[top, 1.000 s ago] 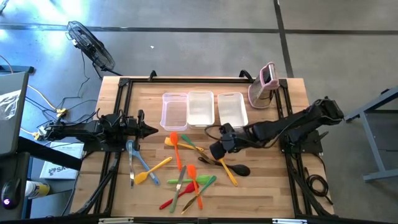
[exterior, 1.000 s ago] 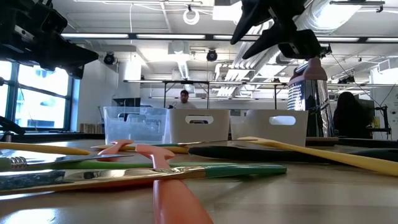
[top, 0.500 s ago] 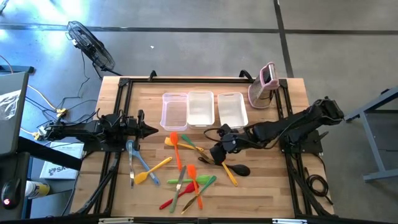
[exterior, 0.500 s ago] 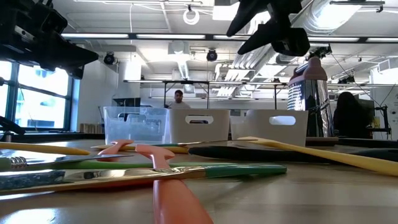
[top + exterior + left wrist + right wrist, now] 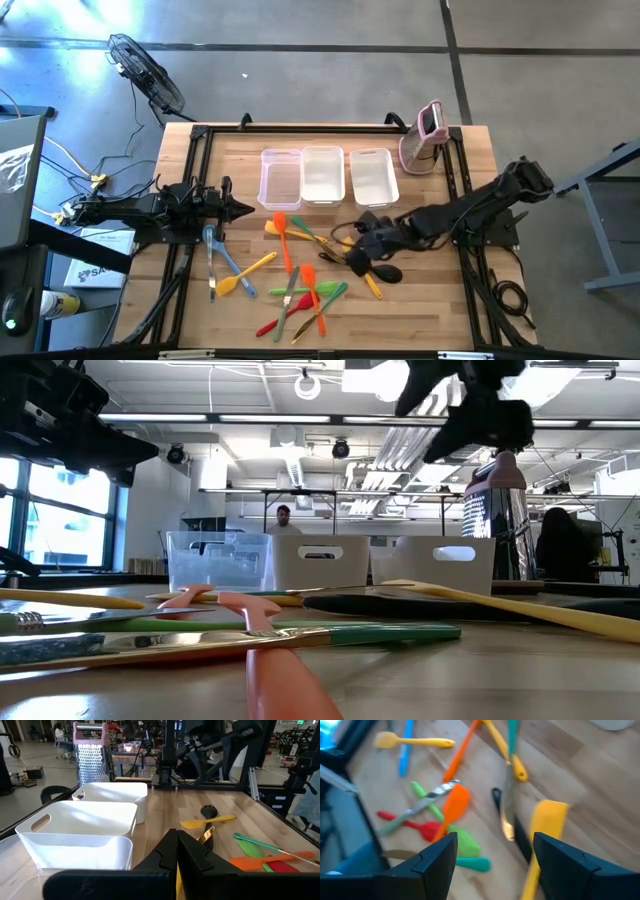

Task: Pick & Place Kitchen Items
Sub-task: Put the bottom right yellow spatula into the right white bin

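the right tool, fingers apart, hovers over a light, stiff yellow silicone spatula; grip its slim handle at 6 o'clock.

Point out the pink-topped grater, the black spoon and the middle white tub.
pink-topped grater [image 5: 424, 140], high view, on its metal body.
black spoon [image 5: 388, 272], high view, on its bowl.
middle white tub [image 5: 322, 176], high view, on its floor.

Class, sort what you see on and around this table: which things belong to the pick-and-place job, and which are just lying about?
Job:
- utensils: orange spatula, yellow spatula, black spoon, red spatula
- right gripper, fingers open above them

Lying about:
- three tubs
- pink-topped grater
- fan on the floor
- left gripper, parked, fingers shut
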Available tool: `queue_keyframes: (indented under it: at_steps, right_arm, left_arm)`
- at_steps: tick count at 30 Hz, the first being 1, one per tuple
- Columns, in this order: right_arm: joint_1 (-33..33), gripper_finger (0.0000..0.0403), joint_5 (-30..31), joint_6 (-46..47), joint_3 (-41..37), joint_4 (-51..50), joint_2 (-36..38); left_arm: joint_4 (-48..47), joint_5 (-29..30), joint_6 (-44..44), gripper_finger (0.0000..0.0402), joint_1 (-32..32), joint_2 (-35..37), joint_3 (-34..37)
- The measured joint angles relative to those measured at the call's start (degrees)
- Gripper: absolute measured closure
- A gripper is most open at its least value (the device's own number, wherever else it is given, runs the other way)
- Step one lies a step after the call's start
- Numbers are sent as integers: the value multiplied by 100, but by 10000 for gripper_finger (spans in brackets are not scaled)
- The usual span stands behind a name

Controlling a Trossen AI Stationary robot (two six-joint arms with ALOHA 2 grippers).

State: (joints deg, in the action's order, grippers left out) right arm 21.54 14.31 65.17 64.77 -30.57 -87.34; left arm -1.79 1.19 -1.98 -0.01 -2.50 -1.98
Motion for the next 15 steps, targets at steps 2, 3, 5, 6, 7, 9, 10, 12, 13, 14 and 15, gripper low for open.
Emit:
queue_keyframes:
  at_steps: [2, 3, 5, 6, 7, 9, 10, 12, 13, 14, 15]
  right_arm:
    - [123, 149, 276, 112, 0, -207, -38]
    - [189, 149, 411, 205, 0, -314, -65]
    - [303, 149, 579, 255, 0, -463, -163]
    - [353, 149, 648, 262, 0, -473, -222]
    - [392, 149, 685, 267, 0, -481, -286]
    - [439, 149, 671, 329, 0, -512, -423]
    - [439, 149, 631, 478, 0, -510, -490]
    - [432, 149, 451, 770, -1, -478, -595]
    - [427, 149, 332, 819, -2, -401, -625]
    - [426, 149, 237, 828, -2, -305, -652]
    - [426, 149, 139, 828, 0, -231, -671]
  left_arm:
    - [-12, -7, 0, 401, 0, 0, 0]
    - [-12, -9, 0, 401, 0, 0, 0]
    - [-12, -7, 0, 401, 0, 0, 0]
    - [-12, -7, 0, 401, 0, 0, 0]
    - [-10, -8, 0, 401, 0, 0, 0]
    - [-12, -25, -2, 401, 0, 0, 0]
    - [-12, -28, -2, 401, 0, 0, 0]
    - [-12, -35, -2, 401, 0, 0, 0]
    - [-12, -33, -2, 401, 0, 0, 0]
    - [-12, -35, 0, 401, 0, 0, 0]
    - [-10, -35, -2, 401, 0, 0, 0]
